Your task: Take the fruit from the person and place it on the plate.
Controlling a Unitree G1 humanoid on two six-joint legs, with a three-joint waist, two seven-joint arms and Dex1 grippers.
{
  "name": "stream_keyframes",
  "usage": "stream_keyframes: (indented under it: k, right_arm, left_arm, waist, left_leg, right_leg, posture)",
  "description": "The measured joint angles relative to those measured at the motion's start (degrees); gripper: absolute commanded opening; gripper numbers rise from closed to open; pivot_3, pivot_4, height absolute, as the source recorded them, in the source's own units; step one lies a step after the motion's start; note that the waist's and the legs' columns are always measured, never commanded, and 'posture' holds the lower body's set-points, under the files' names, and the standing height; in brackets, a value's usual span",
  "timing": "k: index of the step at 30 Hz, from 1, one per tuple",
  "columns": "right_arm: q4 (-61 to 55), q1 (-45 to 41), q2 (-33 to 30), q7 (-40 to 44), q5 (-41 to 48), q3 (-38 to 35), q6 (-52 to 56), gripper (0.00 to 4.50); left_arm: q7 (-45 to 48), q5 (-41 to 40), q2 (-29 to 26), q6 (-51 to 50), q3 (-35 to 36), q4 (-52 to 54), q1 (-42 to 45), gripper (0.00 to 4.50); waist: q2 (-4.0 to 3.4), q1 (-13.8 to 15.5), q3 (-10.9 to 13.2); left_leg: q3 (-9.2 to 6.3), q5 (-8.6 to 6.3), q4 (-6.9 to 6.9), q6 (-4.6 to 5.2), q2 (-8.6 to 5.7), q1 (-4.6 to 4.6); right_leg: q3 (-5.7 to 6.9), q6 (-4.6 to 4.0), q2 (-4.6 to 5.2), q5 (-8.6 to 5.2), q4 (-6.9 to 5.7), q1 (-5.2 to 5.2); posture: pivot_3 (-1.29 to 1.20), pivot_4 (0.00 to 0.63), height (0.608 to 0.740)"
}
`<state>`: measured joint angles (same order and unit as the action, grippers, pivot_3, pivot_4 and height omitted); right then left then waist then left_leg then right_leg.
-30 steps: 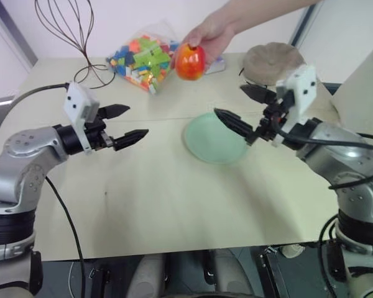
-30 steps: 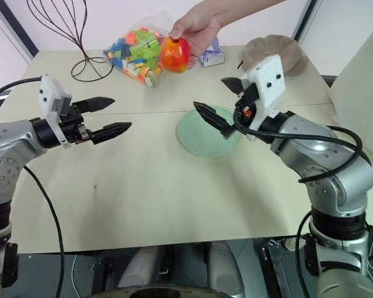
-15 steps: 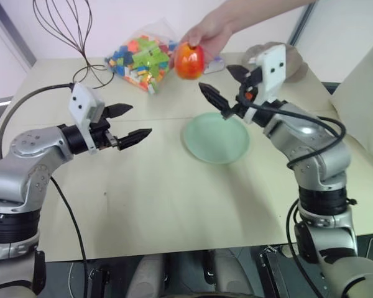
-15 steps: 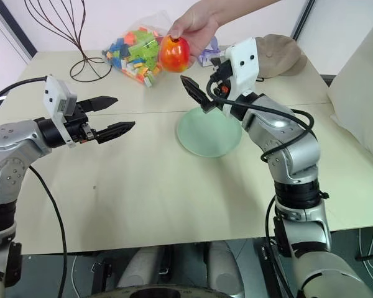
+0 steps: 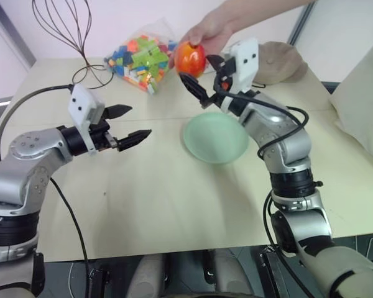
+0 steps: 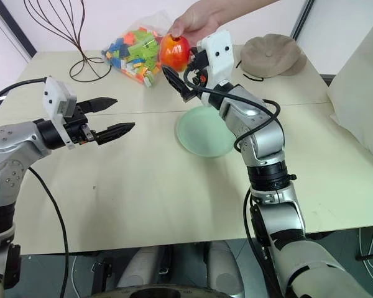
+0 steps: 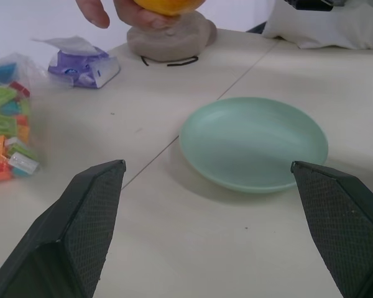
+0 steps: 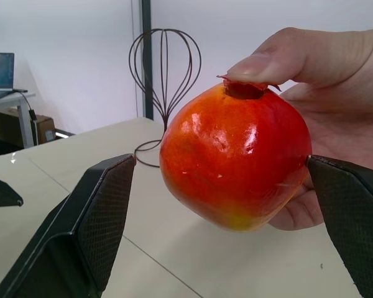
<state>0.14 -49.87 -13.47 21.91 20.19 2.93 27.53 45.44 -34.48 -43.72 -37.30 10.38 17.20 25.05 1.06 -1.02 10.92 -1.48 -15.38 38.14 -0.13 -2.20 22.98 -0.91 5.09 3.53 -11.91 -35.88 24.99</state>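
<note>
While the table (image 5: 161, 205) runs off-frame at the right, lots of bare top lies around the mint plate (image 5: 216, 137). R gripper (image 6: 181, 74) jaws wide, flanking the pomegranate (image 8: 236, 164) w/o touching; person's hand (image 5: 210, 34) holds it, forearm cut off. L gripper (image 5: 125, 124) jaws wide, empty, well left of plate.

A pale beige table (image 5: 174, 205) stands before a white wall (image 5: 112, 15).

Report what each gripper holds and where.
Nothing: both grippers, left and right, are open. The person's hand holds the fruit, a finger on its crown.
</note>
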Motion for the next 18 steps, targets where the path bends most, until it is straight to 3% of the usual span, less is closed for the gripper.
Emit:
stream_keyframes:
  k: [18]
  right_arm:
    - [14.3, -4.6, 3.8, 1.4, -4.8, -0.2, -8.7, 4.50]
  left_arm:
    - [-1.2, -0.1, -0.1, -0.8, 0.7, 1.6, -0.7, 4.46]
  waist:
    - [-0.01, -0.1, 0.0]
  left_leg:
    - [0.01, 0.04, -0.02, -0.08, 0.00, 0.09]
  right_leg:
    - [-0.05, -0.02, 0.00, -0.01, -0.12, 0.19]
  posture:
    - [0.00, 0.150, 0.740]
